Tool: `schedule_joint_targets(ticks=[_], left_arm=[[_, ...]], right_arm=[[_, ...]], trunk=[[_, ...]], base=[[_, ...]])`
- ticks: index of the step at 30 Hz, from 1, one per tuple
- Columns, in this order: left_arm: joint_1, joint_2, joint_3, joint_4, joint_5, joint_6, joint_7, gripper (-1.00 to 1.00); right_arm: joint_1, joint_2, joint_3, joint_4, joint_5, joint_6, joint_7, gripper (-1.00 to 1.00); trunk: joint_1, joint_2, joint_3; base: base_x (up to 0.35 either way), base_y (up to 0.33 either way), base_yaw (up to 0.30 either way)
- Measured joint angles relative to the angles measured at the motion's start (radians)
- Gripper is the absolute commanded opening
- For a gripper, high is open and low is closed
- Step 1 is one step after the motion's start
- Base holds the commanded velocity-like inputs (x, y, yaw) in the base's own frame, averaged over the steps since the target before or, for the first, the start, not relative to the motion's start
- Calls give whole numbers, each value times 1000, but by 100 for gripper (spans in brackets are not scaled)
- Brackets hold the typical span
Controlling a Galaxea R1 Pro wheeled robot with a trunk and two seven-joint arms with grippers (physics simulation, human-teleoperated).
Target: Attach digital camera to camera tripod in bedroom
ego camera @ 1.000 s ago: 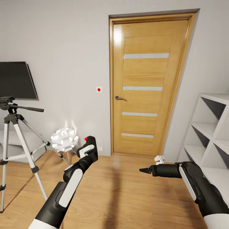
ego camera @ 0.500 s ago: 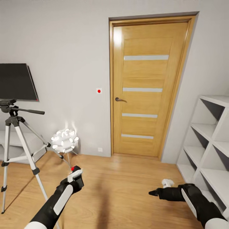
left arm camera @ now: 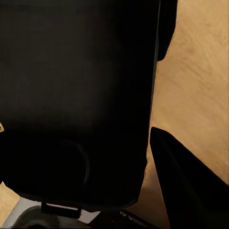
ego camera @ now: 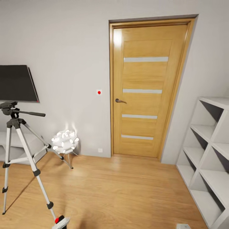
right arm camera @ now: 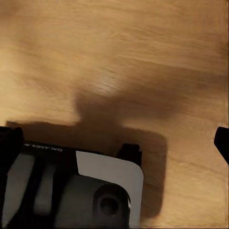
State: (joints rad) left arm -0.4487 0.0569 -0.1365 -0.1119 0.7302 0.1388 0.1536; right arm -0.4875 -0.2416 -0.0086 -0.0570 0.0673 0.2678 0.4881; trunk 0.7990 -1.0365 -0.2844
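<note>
Against the grey-white bedroom wall, the camera tripod point(ego camera: 19, 152) stood upright on the light wood floor point(ego camera: 121, 190) at my left, its black head and long pan handle level just below the black wall TV point(ego camera: 16, 83). Beside one tripod leg sat a white spiky-ball lamp point(ego camera: 64, 141), with the oak door point(ego camera: 144, 89) shut beyond it and a grey cube shelf point(ego camera: 210, 152) at my right. My left gripper point(ego camera: 60, 222) barely cleared the bottom edge of my head view, the red dot of the digital camera point(left arm camera: 76, 95) showing on top of it. From my left wrist, the camera's black body loomed close, one dark finger point(left arm camera: 183, 186) alongside it; my left jaws pinched it. My right gripper's jaws I could not judge; that wrist camera looked down on bare floorboards.
</note>
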Motion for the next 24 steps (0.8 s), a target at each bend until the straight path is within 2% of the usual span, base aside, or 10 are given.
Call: schedule_joint_targets(ticks=[2, 3, 4, 5, 7, 12, 16, 24], left_arm=[[3, 1, -1, 57, -1, -51, -49, -100], [31, 1, -8, 92, -2, -89, -86, -100], [57, 1, 4, 108, -3, -95, -88, -100], [65, 0, -1, 101, -4, -100, -93, -100], [116, 0, 4, 110, -6, -111, -99, -100], [181, -5, 3, 112, -6, -117, -108, -100], [218, -10, 1, 112, -6, -119, -112, -100], [225, -11, -2, 112, -6, -118, -114, -100]], right_arm=[[1, 1, -1, 45, 3, -58, -59, 100], [4, 9, -1, 73, 6, -141, -158, 100], [8, 10, -1, 77, 6, -159, -178, 100], [14, 12, -1, 79, 7, -174, -193, 100], [75, 14, 0, 86, 9, -227, -235, 100], [162, 15, -1, 88, 10, -266, -254, 100], [190, 15, -3, 89, 8, -277, -260, 100], [231, 16, -3, 88, 7, -307, -261, 100]], trunk=[[-8, 14, 6], [-12, 21, 10], [-15, 28, 12], [-19, 35, 16], [-27, 49, 22], [-46, 84, 37], [-61, 112, 50], [-92, 168, 75]], base=[[0, 0, 0], [0, 0, 0], [0, 0, 0], [0, 0, 0], [0, 0, 0], [0, 0, 0], [0, 0, 0], [0, 0, 0]])
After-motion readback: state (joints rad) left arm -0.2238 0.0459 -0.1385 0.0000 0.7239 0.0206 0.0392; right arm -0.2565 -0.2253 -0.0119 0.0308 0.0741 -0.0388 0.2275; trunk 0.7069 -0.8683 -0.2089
